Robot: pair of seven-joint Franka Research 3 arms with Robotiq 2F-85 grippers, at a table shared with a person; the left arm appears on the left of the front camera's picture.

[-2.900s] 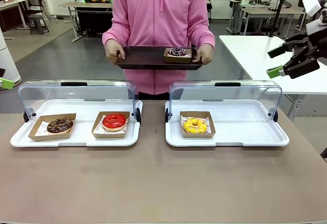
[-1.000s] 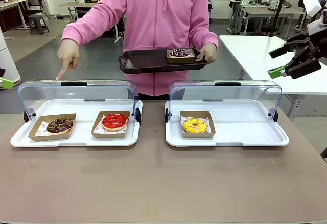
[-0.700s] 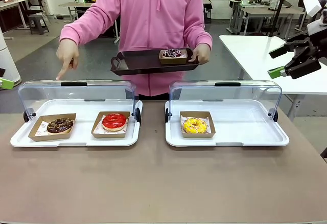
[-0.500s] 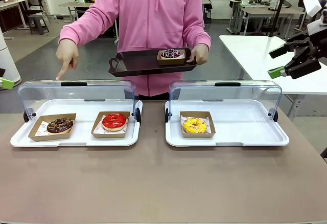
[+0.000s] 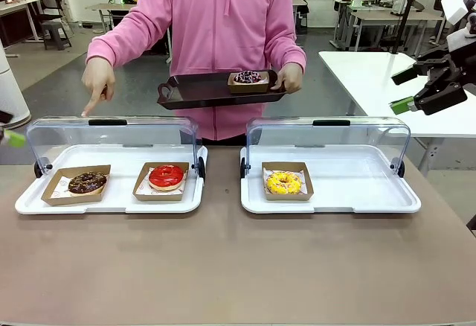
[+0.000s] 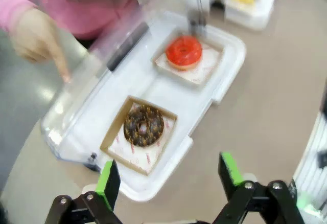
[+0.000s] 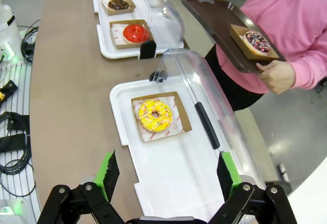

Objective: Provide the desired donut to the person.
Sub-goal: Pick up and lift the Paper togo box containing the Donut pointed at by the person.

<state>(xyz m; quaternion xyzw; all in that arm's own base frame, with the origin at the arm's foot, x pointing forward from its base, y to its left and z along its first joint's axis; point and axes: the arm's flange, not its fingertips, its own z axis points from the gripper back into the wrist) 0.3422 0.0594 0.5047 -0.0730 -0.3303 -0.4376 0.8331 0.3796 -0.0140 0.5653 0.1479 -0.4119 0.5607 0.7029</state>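
The person (image 5: 223, 21) in a pink hooded sweatshirt stands across the table. One hand holds a dark tray (image 5: 197, 91) carrying a boxed sprinkled donut (image 5: 248, 78). The other hand (image 5: 97, 80) points a finger down over the left case, above the chocolate donut (image 5: 88, 182). A red donut (image 5: 166, 176) sits beside it, and a yellow donut (image 5: 284, 183) lies in the right case. My left gripper (image 6: 169, 172) hangs open to the left of the left case; its green fingertip (image 5: 10, 138) shows blurred. My right gripper (image 5: 403, 90) is open, high up to the right of the yellow donut (image 7: 155, 115).
Both white display cases (image 5: 108, 203) (image 5: 331, 205) have their clear lids (image 5: 111, 136) tipped open toward the person. A white side table (image 5: 387, 80) stands behind my right gripper. Bare brown tabletop (image 5: 223, 266) lies in front of the cases.
The person took one hand off the tray and now points down over the left case. The tray has drifted slightly left. My left gripper's pad has shifted down at the left edge.
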